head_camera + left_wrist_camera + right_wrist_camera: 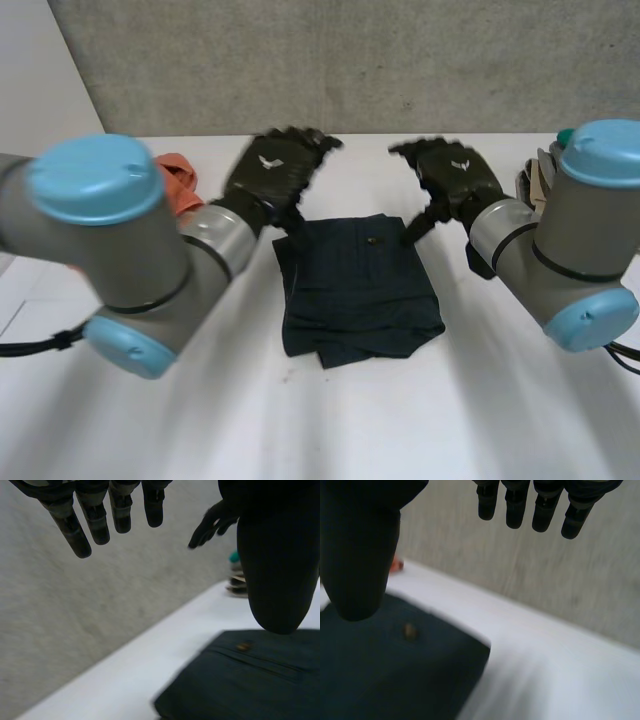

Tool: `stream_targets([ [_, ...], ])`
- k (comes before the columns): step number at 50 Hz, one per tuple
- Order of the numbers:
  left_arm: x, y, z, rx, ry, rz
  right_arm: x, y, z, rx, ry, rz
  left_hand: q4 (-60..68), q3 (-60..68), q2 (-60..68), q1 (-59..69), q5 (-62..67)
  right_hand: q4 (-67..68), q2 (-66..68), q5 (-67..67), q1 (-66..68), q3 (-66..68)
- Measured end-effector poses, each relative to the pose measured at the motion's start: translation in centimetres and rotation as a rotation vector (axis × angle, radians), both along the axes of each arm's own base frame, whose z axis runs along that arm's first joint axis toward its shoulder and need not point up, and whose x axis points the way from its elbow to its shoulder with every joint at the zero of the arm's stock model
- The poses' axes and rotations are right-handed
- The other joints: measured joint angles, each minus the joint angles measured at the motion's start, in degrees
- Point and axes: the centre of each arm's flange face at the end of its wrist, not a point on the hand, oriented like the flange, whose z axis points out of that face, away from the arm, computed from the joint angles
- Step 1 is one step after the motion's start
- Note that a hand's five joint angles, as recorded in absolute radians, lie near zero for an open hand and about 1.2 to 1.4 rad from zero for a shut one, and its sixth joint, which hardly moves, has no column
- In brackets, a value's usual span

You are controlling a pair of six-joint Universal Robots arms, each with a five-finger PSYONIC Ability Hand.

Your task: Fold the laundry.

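Dark garment [358,290] lies folded at mid-desk [470,420]. Left hand [275,170] and right hand [455,175] hover over its far corners, fingers apart and empty. The fold looks complete; the next move is probably to fetch the orange cloth [178,185].

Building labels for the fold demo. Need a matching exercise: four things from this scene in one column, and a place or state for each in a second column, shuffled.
Things:
1. dark folded garment
2. orange cloth
3. pile of clothes
4. left hand

Places or states:
A. open, fingers straight, by the garment's far corner
B. beside the left arm, on the table's left side
C. middle of the table
D. behind the right arm, on the table's right side

Pairs: 1-C; 2-B; 3-D; 4-A
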Motion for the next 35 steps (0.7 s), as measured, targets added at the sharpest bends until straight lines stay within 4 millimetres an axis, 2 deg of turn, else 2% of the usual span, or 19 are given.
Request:
stream_targets([
  [3,-1.6,0.4,-2.1,0.055,-0.050,-0.036,-0.2,-0.8,-1.9,0.088,0.058,-0.003,0.00,0.00,0.00,0.00,0.00,0.00,0.00,0.00,0.00,0.00],
  [4,-1.6,0.4,-2.1,0.055,-0.050,-0.036,-0.2,-0.8,-1.9,0.088,0.058,-0.003,0.00,0.00,0.00,0.00,0.00,0.00,0.00,0.00,0.00,0.00],
  [5,-2.4,0.6,-3.6,0.091,-0.087,-0.051,-0.2,-1.1,-3.3,0.146,0.095,0.006,0.00,0.00,0.00,0.00,0.00,0.00,0.00,0.00,0.00,0.00],
  [7,-3.0,0.6,-5.3,0.128,-0.131,-0.056,-0.1,-1.2,-4.2,0.180,0.117,0.014,0.00,0.00,0.00,0.00,0.00,0.00,0.00,0.00,0.00,0.00],
  [9,-3.3,0.5,-7.4,0.170,-0.191,-0.050,0.1,-1.3,-6.3,0.239,0.167,0.036,0.00,0.00,0.00,0.00,0.00,0.00,0.00,0.00,0.00,0.00],
  [12,-3.0,0.0,-9.8,0.216,-0.275,-0.015,0.1,-1.2,-7.9,0.268,0.220,0.050,0.00,0.00,0.00,0.00,0.00,0.00,0.00,0.00,0.00,0.00],
  [14,-2.6,-0.5,-10.6,0.233,-0.313,0.013,0.0,-1.2,-8.3,0.266,0.252,0.053,0.00,0.00,0.00,0.00,0.00,0.00,-0.07,0.00,-0.34,0.00],
  [18,-1.5,-1.6,-11.0,0.247,-0.362,0.073,-0.3,-1.1,-8.1,0.221,0.331,0.046,0.00,0.00,0.00,0.00,0.00,0.00,-0.98,0.00,-1.46,0.00],
  [21,-0.5,-2.5,-9.5,0.240,-0.361,0.115,-0.3,-0.8,-6.3,0.119,0.391,0.031,0.00,0.00,-0.21,-0.01,0.00,0.00,-0.98,-0.01,-1.46,0.00],
  [22,-0.1,-2.7,-8.1,0.227,-0.340,0.121,-0.2,-0.5,-5.1,0.057,0.407,0.025,0.00,0.00,-0.21,-0.01,0.00,0.00,-0.98,-0.01,-1.46,0.00],
  [25,0.3,-2.6,-5.8,0.205,-0.295,0.115,0.2,0.4,-3.3,-0.050,0.428,0.017,0.00,0.00,-0.21,-0.01,0.00,0.00,-0.98,-0.02,-1.46,0.00],
  [28,0.8,-1.8,-2.2,0.166,-0.205,0.077,0.8,2.3,-1.2,-0.202,0.456,0.010,0.00,0.00,-0.21,-0.01,-0.01,0.00,-0.98,-0.01,-1.46,0.00],
  [31,1.3,-0.7,0.9,0.134,-0.114,0.023,1.3,4.7,-0.2,-0.318,0.480,0.014,0.00,0.00,-0.21,-0.01,-0.01,0.00,-0.98,-0.01,-1.46,0.00],
  [35,2.0,1.0,4.3,0.108,-0.008,-0.063,1.7,8.0,-0.3,-0.403,0.491,0.042,0.00,0.00,-0.21,-0.01,-0.01,0.00,-0.98,-0.02,-1.46,0.00],
])
